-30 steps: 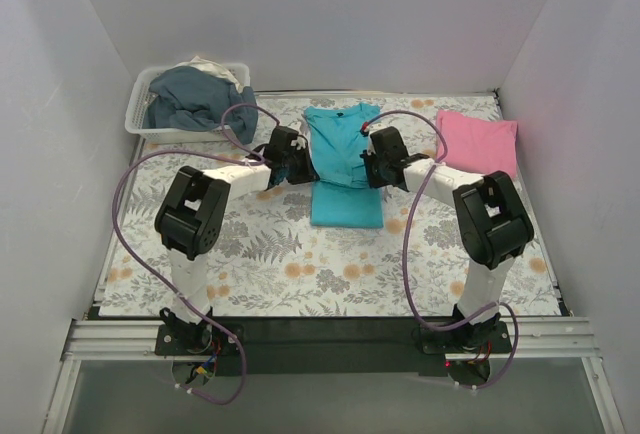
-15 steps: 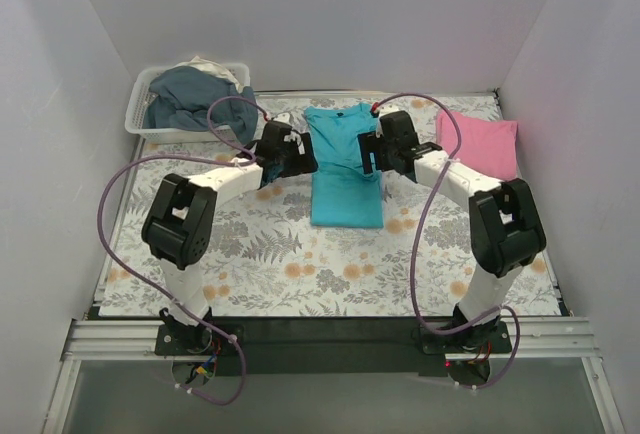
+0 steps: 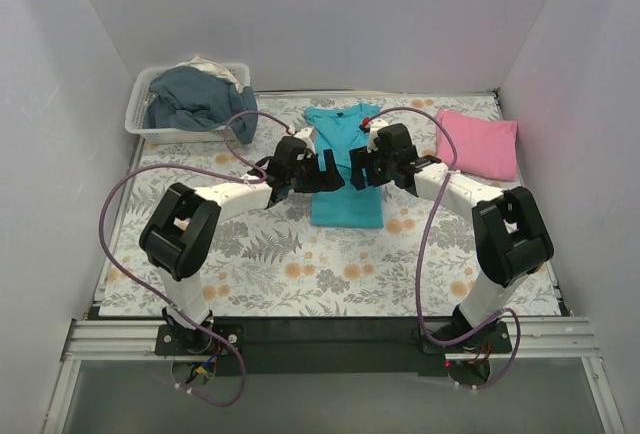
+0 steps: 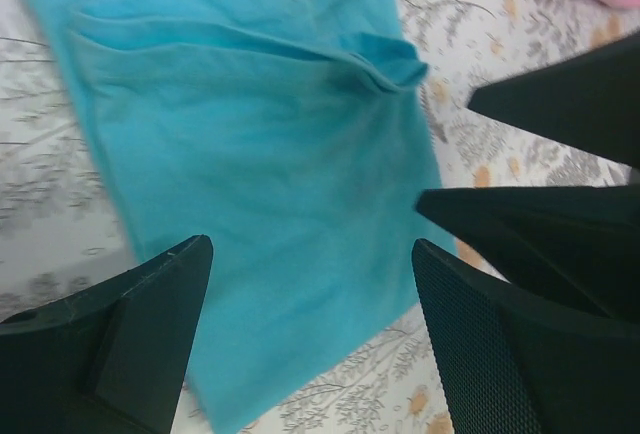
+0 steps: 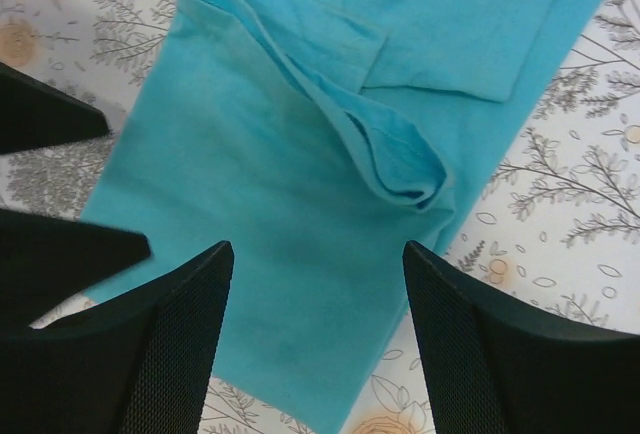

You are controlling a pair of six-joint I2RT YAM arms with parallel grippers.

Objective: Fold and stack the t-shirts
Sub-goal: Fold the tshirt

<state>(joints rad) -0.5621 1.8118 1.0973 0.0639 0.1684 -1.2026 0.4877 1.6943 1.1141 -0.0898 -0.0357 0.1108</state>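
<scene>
The turquoise t-shirt [image 3: 345,209] lies as a long narrow strip in the middle of the table, its sides folded in and one folded sleeve edge bunched up [image 5: 400,159]. The pink t-shirt [image 3: 478,142] sits folded at the far right. My left gripper [image 3: 326,171] hovers open over the strip's left side. My right gripper [image 3: 361,169] hovers open over its right side, facing the left one. In the left wrist view the turquoise cloth [image 4: 260,174] fills the gap between my fingers [image 4: 130,344]. In the right wrist view the cloth [image 5: 290,204] lies below the open gripper [image 5: 318,254].
A clear plastic bin [image 3: 140,119] with dark blue clothes stands at the far left corner. The table wears a floral cloth [image 3: 300,264]. White walls close in the left, back and right sides. In each wrist view the other gripper's fingertips [image 4: 540,219] show close by.
Both grippers were shut at the turquoise shirt's side edges a second ago. They have opened, let go, and moved inward over the strip toward each other.
</scene>
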